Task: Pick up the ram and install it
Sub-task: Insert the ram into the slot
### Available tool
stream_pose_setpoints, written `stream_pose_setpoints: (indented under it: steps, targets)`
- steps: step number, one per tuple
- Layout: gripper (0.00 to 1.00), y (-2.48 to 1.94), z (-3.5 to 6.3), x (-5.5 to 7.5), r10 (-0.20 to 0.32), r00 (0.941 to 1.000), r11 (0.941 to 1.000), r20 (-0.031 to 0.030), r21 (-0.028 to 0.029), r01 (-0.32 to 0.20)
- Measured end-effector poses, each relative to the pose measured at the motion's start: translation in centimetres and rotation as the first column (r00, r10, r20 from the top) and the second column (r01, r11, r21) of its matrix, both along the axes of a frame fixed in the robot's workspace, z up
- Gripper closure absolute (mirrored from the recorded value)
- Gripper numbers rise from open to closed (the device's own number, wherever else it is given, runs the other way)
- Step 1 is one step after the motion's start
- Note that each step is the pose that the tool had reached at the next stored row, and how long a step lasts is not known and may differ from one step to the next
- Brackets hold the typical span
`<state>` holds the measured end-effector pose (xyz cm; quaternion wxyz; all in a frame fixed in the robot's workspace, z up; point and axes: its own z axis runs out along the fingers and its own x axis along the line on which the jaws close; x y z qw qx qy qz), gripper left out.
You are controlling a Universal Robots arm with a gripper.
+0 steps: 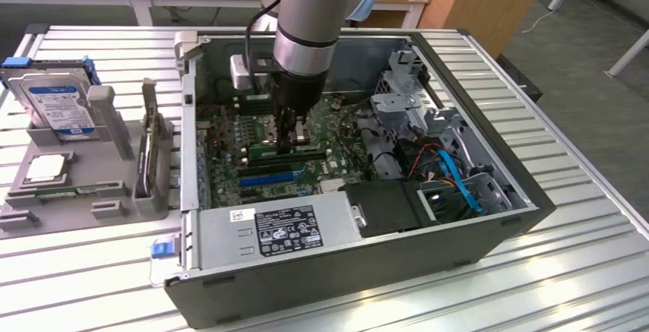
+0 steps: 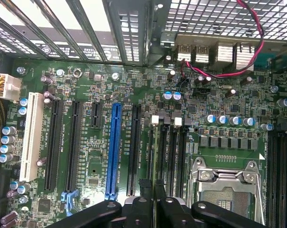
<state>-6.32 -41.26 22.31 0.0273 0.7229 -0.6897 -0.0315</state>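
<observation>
My gripper (image 1: 298, 142) reaches down into the open computer case, low over the green motherboard (image 1: 228, 138). A long green ram (image 1: 266, 150) lies level under its fingertips, just above the board, and the fingers look shut on it. In the wrist view the gripper (image 2: 152, 202) has its black fingers (image 2: 142, 205) close together, with only a thin dark gap between them. They hover next to the black memory slots (image 2: 172, 152), beside the CPU socket (image 2: 226, 190). A second stick like it (image 1: 154, 146) stands on edge in the grey fixture at the exterior view's left.
The grey fixture (image 1: 112, 210) also holds a blue-labelled hard drive (image 1: 59, 104) and a square silver CPU chip (image 1: 45, 167). Inside the case are the power supply (image 1: 273, 229), drive cages (image 1: 406, 100) and blue cables (image 1: 461, 188). A blue slot (image 2: 114, 152) and several black expansion slots lie near the fingers.
</observation>
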Motion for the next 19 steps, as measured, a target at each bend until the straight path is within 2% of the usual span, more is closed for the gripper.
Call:
stream_pose_setpoints:
  steps: [12, 19]
  targets:
    - [0.87, 0.00, -0.18, 0.00, 0.000, 1.0000, 1.0000, 0.0000, 0.0000, 0.000]
    - [0.87, 0.00, -0.18, 0.04, 0.000, 1.0000, 1.0000, 0.0002, 0.0069, 0.000]
